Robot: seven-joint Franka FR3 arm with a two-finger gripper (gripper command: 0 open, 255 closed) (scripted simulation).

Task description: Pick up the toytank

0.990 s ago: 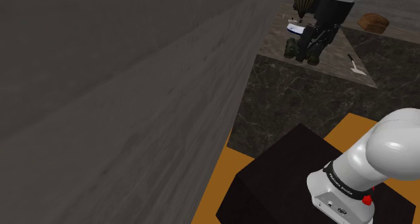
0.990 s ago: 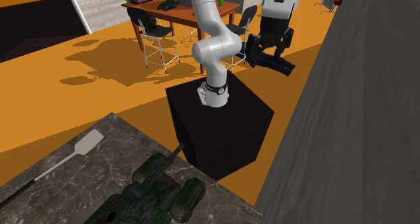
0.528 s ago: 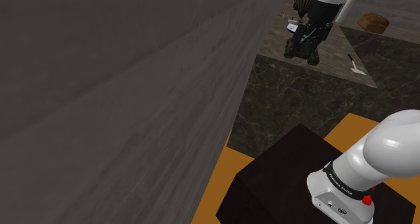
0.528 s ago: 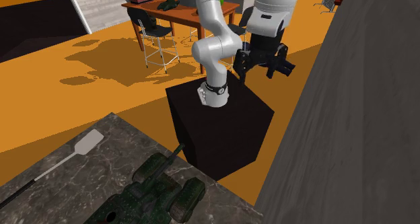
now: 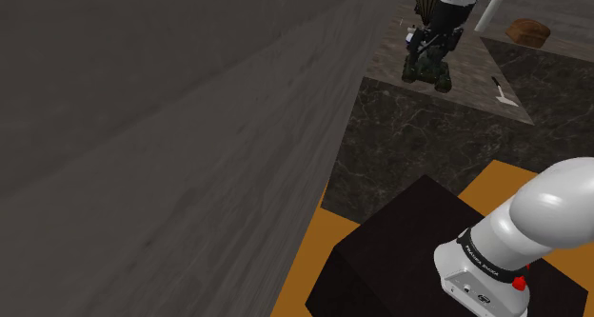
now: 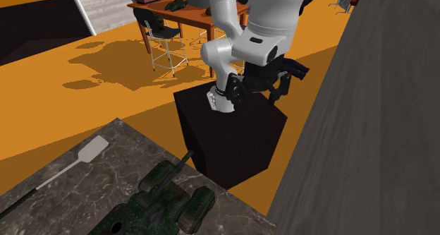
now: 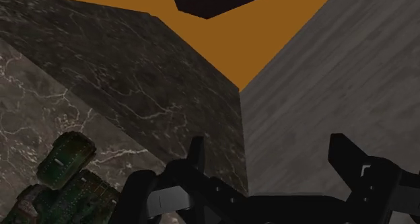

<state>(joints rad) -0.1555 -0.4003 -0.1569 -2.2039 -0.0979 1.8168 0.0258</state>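
Toytank (image 6: 159, 202) looks dark green, mottled, with ribbed wheels.

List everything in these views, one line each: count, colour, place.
toy tank: one, dark green, on the counter near its edge
spatula: one, white blade, lying flat on the counter beside the toy tank
counter: one, dark marble, against the wall
wall: one, grey, running along the counter
table: one, brown wood, beyond the stand
floor: orange, under the table and the stand
stand: one, black box, on the floor
arm: one, white, rising from the stand
gripper: one, black, open, over the counter, toy tank outside its fingers
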